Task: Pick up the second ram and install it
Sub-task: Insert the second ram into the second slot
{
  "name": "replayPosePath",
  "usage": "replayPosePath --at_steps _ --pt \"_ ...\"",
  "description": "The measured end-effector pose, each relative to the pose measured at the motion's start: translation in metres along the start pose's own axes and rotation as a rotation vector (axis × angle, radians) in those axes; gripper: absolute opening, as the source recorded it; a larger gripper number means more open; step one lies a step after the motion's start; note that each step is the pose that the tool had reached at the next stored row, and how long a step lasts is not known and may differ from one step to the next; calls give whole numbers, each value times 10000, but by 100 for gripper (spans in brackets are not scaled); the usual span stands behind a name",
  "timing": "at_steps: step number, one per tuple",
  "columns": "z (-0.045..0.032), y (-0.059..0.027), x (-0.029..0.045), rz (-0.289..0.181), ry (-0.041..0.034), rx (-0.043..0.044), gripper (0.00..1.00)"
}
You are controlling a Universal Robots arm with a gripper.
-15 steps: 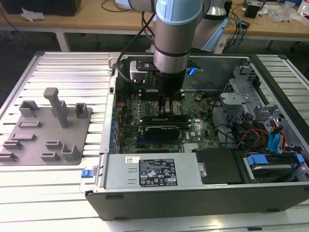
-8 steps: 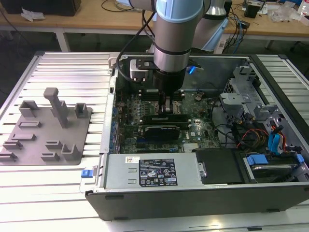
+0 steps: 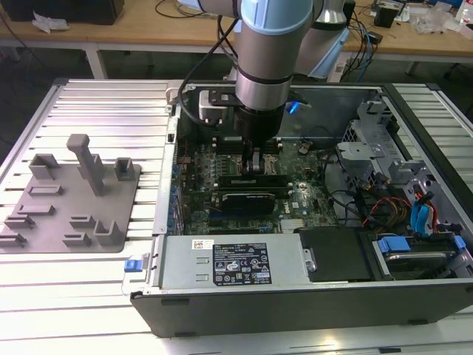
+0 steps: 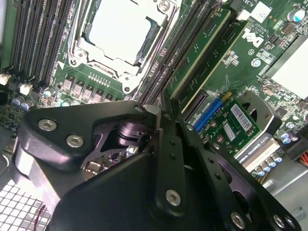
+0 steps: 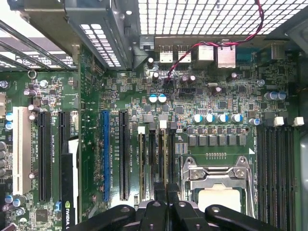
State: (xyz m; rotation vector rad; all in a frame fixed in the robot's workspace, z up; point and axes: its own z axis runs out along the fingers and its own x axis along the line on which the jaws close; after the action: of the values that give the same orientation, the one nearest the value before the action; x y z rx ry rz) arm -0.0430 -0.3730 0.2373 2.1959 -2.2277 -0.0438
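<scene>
My gripper [image 3: 255, 159] reaches down into the open computer case [image 3: 295, 296], at the memory slots beside the processor socket [image 3: 238, 159]. In the first wrist view its black fingers [image 5: 155, 208] meet around the second ram [image 5: 166, 159], a thin stick seen edge-on and standing in a slot. The second wrist view shows the gripper [image 4: 159, 115] shut, with a long green stick [image 4: 197, 55] running away from the fingertips along the slots. How deep the stick sits in its slot is hidden by the fingers.
The silver processor [image 4: 120, 33] lies in its socket next to the slots. A black expansion card [image 3: 251, 196] stands just in front of the gripper. Drive cages and cables [image 3: 377, 170] crowd the exterior view's right. A grey fixture tray [image 3: 70, 200] sits outside the case on the exterior view's left.
</scene>
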Motion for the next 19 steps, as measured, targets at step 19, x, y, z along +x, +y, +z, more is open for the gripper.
replayPosePath --at_steps 19 --pt "94 -25 1 -1 1 -3 9"
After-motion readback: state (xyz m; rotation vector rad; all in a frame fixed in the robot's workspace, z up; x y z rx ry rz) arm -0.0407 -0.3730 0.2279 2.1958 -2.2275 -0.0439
